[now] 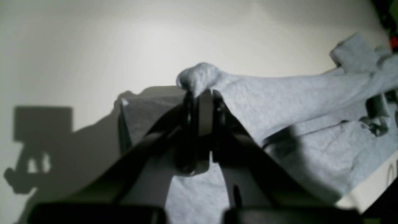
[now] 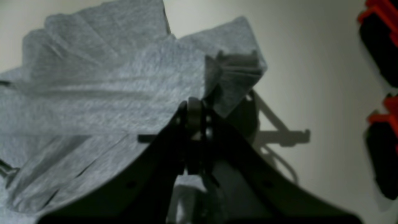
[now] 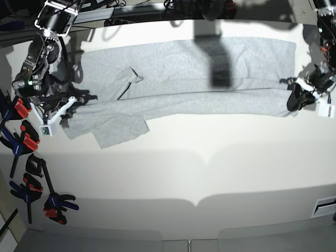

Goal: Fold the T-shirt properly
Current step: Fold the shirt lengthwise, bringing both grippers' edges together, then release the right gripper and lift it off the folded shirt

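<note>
The light grey T-shirt point(image 3: 184, 79) lies stretched sideways across the far half of the white table point(image 3: 199, 168). It is folded lengthwise, with a sleeve sticking out at the front left point(image 3: 118, 134), and no lettering shows. My left gripper point(image 3: 295, 97) is at the shirt's right end. In the left wrist view the gripper point(image 1: 202, 91) is shut on a bunched edge of the T-shirt point(image 1: 295, 99). My right gripper point(image 3: 73, 102) is at the shirt's left end. In the right wrist view the gripper point(image 2: 197, 104) is shut on a pleated edge of the T-shirt point(image 2: 108, 87), lifted a little.
Several black clamps with red and blue handles point(image 3: 23, 139) lie along the table's left edge, also in the right wrist view point(image 2: 381, 46). Cables and frame parts point(image 3: 173, 8) run behind the table. The table's front edge point(image 3: 194, 202) is near the camera.
</note>
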`<state>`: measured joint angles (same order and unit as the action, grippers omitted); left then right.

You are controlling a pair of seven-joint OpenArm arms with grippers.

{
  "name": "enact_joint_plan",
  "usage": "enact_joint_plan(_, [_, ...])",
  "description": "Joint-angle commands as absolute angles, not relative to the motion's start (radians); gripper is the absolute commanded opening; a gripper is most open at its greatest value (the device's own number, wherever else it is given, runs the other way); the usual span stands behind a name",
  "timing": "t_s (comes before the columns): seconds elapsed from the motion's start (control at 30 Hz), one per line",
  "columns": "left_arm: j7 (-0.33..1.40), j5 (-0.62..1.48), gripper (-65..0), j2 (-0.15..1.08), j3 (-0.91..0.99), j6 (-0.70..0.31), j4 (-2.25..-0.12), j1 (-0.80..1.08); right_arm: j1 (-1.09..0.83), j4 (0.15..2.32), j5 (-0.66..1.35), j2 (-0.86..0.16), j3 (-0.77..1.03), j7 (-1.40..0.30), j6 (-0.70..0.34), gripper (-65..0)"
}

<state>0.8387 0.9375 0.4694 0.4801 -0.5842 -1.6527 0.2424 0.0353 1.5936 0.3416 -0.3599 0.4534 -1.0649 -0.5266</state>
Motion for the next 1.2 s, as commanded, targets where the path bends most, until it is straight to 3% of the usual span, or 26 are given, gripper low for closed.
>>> enact_joint_plan(0.0, [0.815, 0.951, -65.0, 0.477, 0.490, -0.591, -1.681, 0.244, 0.049, 1.613, 0.344, -0.374, 0.458, -1.046, -0.525, -65.0])
enact_joint_plan(0.07, [0.815, 0.951, -65.0, 0.462, 0.489, -0.591, -1.686, 0.256, 0.047, 1.613, 0.344, -0.368, 0.458, -1.051, -0.525, -65.0])
enact_joint_plan(0.1, [0.815, 0.952, -65.0, 0.457, 0.489, -0.591, -1.686, 0.262, 0.047, 1.613, 0.344, -0.364, 0.458, -1.052, -0.525, -60.9])
enact_joint_plan(0.2, [0.815, 0.952, -65.0, 0.457, 0.489, -0.591, -1.686, 0.269, 0.047, 1.613, 0.353, -0.357, 0.458, -1.032, -0.524, -38.1])
enact_joint_plan(0.27, [0.815, 0.952, -65.0, 0.457, 0.489, -0.591, -1.686, 0.269, 0.050, 1.613, 0.377, -0.358, 0.458, -1.028, -0.524, -32.5])
enact_joint_plan(0.5, [0.815, 0.952, -65.0, 0.457, 0.489, -0.591, -1.686, 0.269, 0.107, 1.612, 0.434, -0.355, 0.458, -0.802, -0.523, -32.5])
enact_joint_plan(0.67, [0.815, 0.952, -65.0, 0.457, 0.489, -0.591, -1.686, 0.269, 0.205, 1.573, 0.315, -0.296, 0.457, -0.748, -0.521, -32.7])
enact_joint_plan(0.93, [0.815, 0.953, -65.0, 0.457, 0.489, -0.591, -1.686, 0.269, 0.435, 1.097, 0.206, -0.289, 0.438, -0.710, -0.520, -32.7])
enact_joint_plan(1.17, [0.815, 0.968, -65.0, 0.458, 0.489, -0.591, -1.686, 0.269, 0.538, 0.773, 0.126, -0.296, 0.261, -0.632, -0.519, -32.7])
